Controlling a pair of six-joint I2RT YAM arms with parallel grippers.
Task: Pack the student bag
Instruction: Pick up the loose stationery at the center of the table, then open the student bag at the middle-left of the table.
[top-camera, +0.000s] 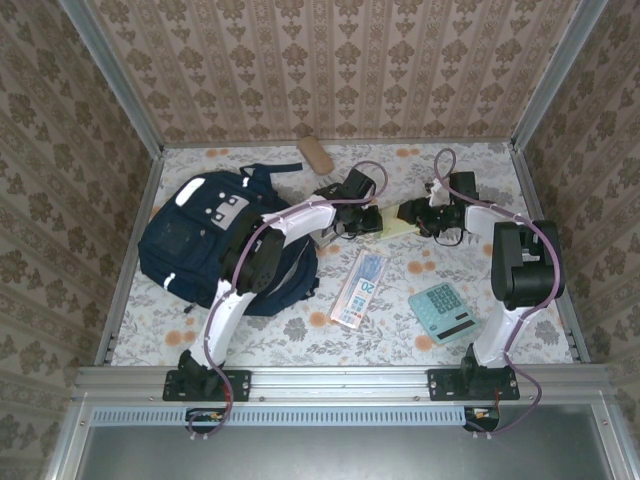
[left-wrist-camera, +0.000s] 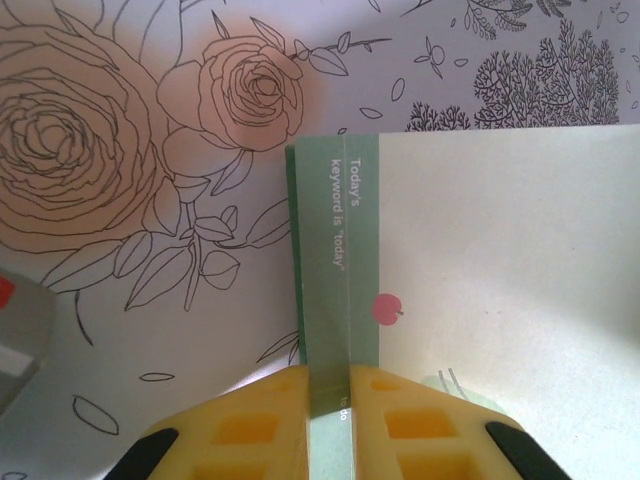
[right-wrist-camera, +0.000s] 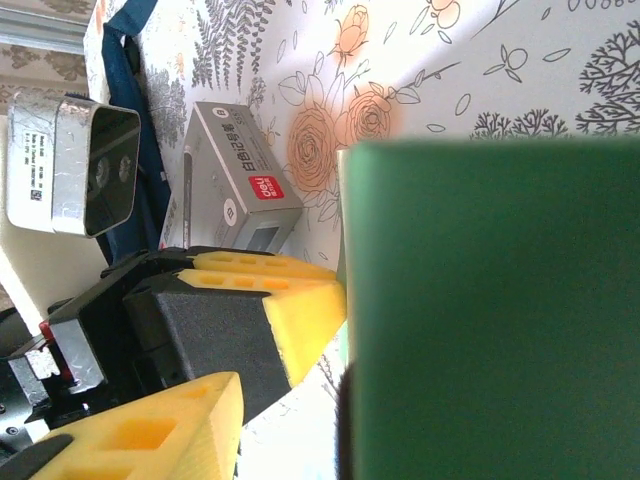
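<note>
**Desk lead:** Where is the student bag against the 2 sets of jaws?

**Me:** I see the student bag lying on the left part of the floral desk. Both sets of jaws are off to the right of the bag, clear of its fabric. My left arm crosses over the bag's right edge, so the left jaws sit just past the bag. The right jaws are farther from it.

**Desk lead:** What do the left jaws have?

**Me:** They are part open over a pale notebook. My left wrist camera shows the 2 yellow fingers slightly apart over its green spine strip.

**Desk lead:** And the right?

**Me:** My right arm comes at the notebook from the side away from the bag. The green cover stands close before that wrist camera, so I cannot tell how wide the right jaws stand or whether they touch it.

**Desk lead:** What else is there?

**Me:** Right of the bag, toward the arm bases, lies a flat clear packet, with a teal calculator farther out. A brown block lies past the bag's top right corner. A grey box sits just beside the bag.
</note>
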